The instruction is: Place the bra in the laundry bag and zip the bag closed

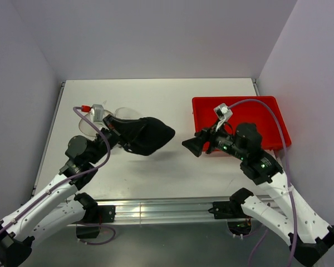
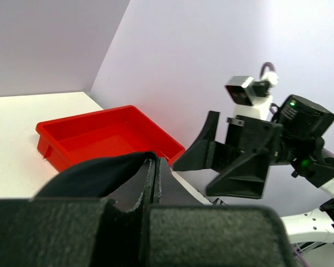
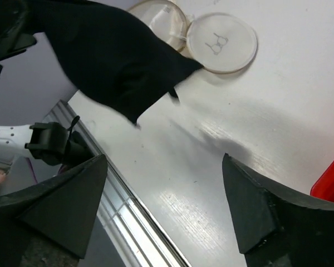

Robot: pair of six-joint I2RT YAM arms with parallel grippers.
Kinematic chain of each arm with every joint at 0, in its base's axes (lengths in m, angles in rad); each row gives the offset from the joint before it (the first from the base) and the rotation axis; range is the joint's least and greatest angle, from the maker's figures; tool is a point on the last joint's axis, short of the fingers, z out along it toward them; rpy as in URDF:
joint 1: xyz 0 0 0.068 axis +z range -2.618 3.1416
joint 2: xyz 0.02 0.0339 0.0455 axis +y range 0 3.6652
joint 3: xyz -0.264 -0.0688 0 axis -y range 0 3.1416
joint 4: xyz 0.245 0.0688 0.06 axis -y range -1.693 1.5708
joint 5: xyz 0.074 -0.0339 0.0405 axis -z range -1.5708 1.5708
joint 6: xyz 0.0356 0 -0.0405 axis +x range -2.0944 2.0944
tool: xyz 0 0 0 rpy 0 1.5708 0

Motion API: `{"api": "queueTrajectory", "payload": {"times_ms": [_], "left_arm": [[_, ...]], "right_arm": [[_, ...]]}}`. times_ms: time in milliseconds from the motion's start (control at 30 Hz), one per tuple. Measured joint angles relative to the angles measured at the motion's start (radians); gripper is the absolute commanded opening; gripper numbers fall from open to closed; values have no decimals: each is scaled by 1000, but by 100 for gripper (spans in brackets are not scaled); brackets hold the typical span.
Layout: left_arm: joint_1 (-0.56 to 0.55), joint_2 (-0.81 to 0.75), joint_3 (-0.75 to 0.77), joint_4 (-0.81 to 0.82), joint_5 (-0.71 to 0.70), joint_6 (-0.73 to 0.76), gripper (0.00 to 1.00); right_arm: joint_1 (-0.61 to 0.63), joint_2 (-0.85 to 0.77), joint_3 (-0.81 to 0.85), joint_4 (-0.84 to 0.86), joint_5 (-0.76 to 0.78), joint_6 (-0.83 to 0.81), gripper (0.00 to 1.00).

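My left gripper is shut on the black bra and holds it in the air above the table, its cups hanging toward the right. In the left wrist view the bra's folded edge sits pinched between the pads. The white mesh laundry bag lies behind the left gripper, mostly hidden. In the right wrist view the bag's opening and its round flat lid with a small black mark lie open side by side, beyond the bra. My right gripper is open and empty, facing the bra.
A red rectangular plastic bin stands at the right of the table, behind the right arm; it also shows in the left wrist view. The table's front aluminium rail runs between the arm bases. White walls close in on three sides.
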Motion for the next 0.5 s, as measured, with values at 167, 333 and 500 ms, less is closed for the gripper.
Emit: {"api": "queueTrajectory", "payload": {"times_ms": [167,333,500], "left_arm": [[0,-10,0,-9,2,-5,0],[0,-8,0,-7,18,-7,0],[0,5,0,-4,55,-10,0]], "right_arm": [[0,-62,31,-53,-13,-46,99],[7,41,220,-53,-84,-112,100],[56,253,465,-53,-159,-272,100]]}}
